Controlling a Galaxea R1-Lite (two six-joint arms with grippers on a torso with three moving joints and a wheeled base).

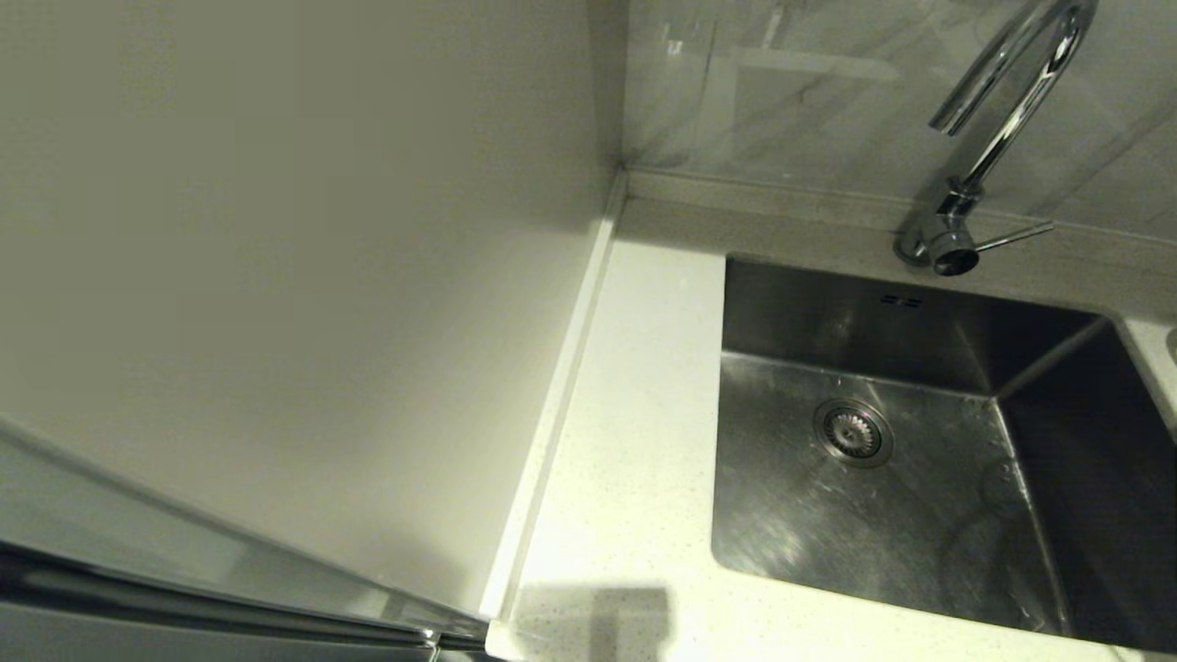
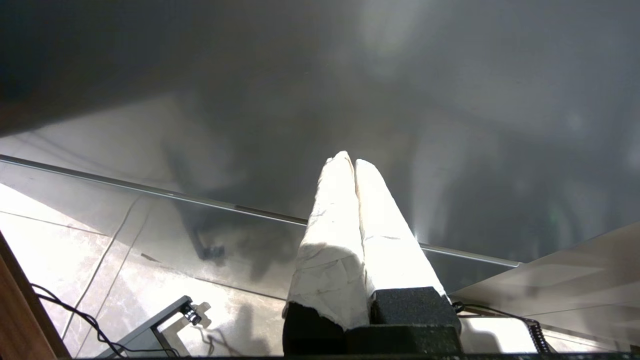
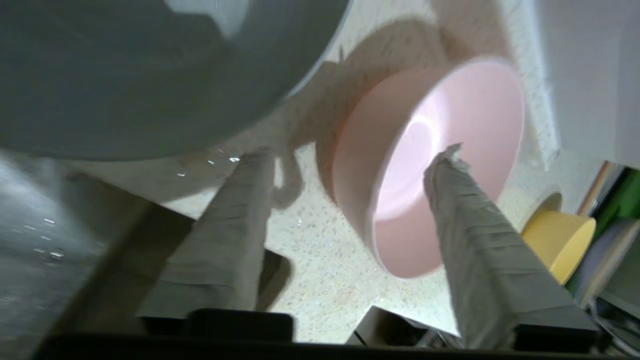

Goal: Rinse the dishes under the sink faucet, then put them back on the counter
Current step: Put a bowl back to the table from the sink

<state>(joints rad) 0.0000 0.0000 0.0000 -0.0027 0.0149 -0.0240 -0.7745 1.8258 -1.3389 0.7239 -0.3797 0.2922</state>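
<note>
Right wrist view is showing the right gripper (image 3: 350, 200) spread wide, gripping nothing, one finger (image 3: 470, 210) overlapping the pink bowl (image 3: 400, 150) sitting on the speckled bench (image 3: 310, 250); reach for the bowl likely under way, grasp next; left gripper (image 2: 354, 162) is sitting closed, parked.

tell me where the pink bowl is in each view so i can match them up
Head view: not in it; only the sink, the faucet and the bare counter show.
Left wrist view: not in it; the left pincer hangs shut over a floor.
Right wrist view: the pink bowl fills the centre-right, standing on the counter, its near rim between the open right pincer's fingers.
Shared landmark: the white speckled counter, in the head and right wrist views.
</note>
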